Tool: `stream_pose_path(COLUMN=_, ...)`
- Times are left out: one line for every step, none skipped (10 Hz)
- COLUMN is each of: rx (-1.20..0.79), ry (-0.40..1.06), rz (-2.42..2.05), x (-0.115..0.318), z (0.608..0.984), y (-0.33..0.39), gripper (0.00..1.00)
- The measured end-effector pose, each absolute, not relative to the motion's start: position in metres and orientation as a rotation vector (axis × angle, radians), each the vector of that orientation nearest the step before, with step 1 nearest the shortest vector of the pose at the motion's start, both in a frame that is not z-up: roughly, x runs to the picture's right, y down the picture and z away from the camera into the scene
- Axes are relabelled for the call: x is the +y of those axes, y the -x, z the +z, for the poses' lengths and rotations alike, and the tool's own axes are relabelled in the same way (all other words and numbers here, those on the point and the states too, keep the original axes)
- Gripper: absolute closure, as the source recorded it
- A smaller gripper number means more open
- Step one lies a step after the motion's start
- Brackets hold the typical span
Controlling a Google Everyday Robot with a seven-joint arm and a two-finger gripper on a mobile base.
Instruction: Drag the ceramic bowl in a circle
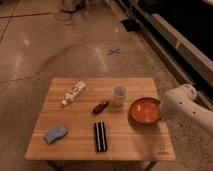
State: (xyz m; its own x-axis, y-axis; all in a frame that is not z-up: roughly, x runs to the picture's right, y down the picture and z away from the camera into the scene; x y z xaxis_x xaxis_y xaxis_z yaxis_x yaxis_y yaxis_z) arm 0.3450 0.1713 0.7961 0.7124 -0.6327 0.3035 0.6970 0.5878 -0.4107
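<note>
The gripper (161, 112) is at 3 o'clock of the ceramic bowl (143, 110), grip I cannot tell, likely mid-circle; next, curve it round.

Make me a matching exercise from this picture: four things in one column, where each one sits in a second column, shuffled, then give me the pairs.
Column one:
1. ceramic bowl
2. cup
3. sponge
4. claw

Column two:
A. near the front left corner of the table, as seen in the picture
B. at the ceramic bowl's right rim, on the end of the white arm
C. near the table's right edge
D. mid-table, just left of the ceramic bowl and a little behind it

Pairs: 1-C, 2-D, 3-A, 4-B
</note>
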Motion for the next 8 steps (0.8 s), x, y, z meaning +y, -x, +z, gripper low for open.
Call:
stream_pose_path(rx=-0.116, ry=0.551, rz=-0.791, x=0.179, z=0.789, y=-0.359, gripper=1.0)
stream_pose_path(rx=-0.113, ry=0.568, rz=-0.815, x=0.189, z=0.777, y=-0.37, gripper=1.0)
stream_pose_path(rx=-0.122, ry=0.578, rz=-0.84, x=0.197, z=0.767, y=-0.373, gripper=1.0)
stream_pose_path(rx=-0.137, ry=0.586, rz=-0.878, x=0.207, z=0.755, y=-0.371, gripper=1.0)
stream_pose_path(rx=-0.175, ry=0.592, rz=-0.937, x=0.222, z=0.737, y=-0.359, gripper=1.0)
stream_pose_path(rx=-0.197, ry=0.591, rz=-0.968, x=0.231, z=0.729, y=-0.35, gripper=1.0)
stream_pose_path(rx=-0.221, ry=0.587, rz=-1.001, x=0.239, z=0.721, y=-0.338, gripper=1.0)
stream_pose_path(rx=-0.252, ry=0.578, rz=-1.028, x=0.247, z=0.715, y=-0.321, gripper=1.0)
